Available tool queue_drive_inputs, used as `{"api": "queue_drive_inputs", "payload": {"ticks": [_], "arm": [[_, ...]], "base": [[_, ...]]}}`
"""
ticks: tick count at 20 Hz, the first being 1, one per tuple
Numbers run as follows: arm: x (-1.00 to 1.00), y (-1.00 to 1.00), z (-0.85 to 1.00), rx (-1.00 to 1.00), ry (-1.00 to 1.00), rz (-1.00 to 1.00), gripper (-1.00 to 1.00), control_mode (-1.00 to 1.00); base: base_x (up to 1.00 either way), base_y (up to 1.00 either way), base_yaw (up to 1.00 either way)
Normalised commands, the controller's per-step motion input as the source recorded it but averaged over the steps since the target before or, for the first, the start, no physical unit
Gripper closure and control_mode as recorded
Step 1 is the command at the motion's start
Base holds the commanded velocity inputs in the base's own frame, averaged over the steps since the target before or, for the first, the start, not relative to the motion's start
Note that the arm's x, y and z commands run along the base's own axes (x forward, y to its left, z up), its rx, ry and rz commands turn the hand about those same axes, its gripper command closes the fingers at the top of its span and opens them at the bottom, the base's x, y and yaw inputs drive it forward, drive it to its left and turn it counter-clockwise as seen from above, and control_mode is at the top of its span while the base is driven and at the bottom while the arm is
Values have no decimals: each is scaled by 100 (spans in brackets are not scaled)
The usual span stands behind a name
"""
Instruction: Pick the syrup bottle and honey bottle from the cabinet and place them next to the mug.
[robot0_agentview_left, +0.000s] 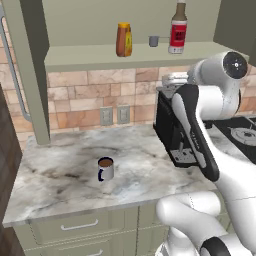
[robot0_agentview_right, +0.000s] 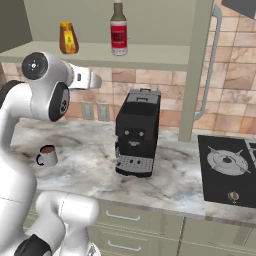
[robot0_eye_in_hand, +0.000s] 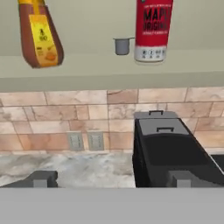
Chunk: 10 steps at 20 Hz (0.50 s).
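Observation:
The syrup bottle (robot0_agentview_left: 178, 30) (robot0_agentview_right: 118, 34) (robot0_eye_in_hand: 151, 30), tall and brown with a red-and-white label, stands upright on the shelf board of the pale green cabinet (robot0_agentview_left: 100, 57) (robot0_agentview_right: 150, 55) (robot0_eye_in_hand: 109, 70). Left of it stands the squat amber honey bottle (robot0_agentview_left: 124, 39) (robot0_agentview_right: 68, 38) (robot0_eye_in_hand: 40, 39). The mug (robot0_agentview_left: 105, 169) (robot0_agentview_right: 47, 155), holding brown liquid, sits on the marble counter. My gripper (robot0_eye_in_hand: 111, 180) (robot0_agentview_right: 96, 80) hangs open and empty below the shelf, facing the backsplash, well short of both bottles.
A small grey measuring cup (robot0_agentview_left: 153, 41) (robot0_eye_in_hand: 122, 45) sits between the two bottles. A black coffee machine (robot0_agentview_left: 170, 130) (robot0_agentview_right: 136, 132) (robot0_eye_in_hand: 170, 153) stands on the counter under the shelf. A stove (robot0_agentview_right: 227, 170) lies to the right. Drawers (robot0_agentview_left: 80, 226) run below the counter.

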Motion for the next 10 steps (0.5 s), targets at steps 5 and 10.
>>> {"api": "queue_drive_inputs", "payload": {"ticks": [5, 10], "arm": [[-12, 0, 76, 0, -18, 0, -100, -100], [0, 0, 84, 0, -14, 0, -100, -100]], "base": [[0, 0, 0], [0, 0, 0]]}}
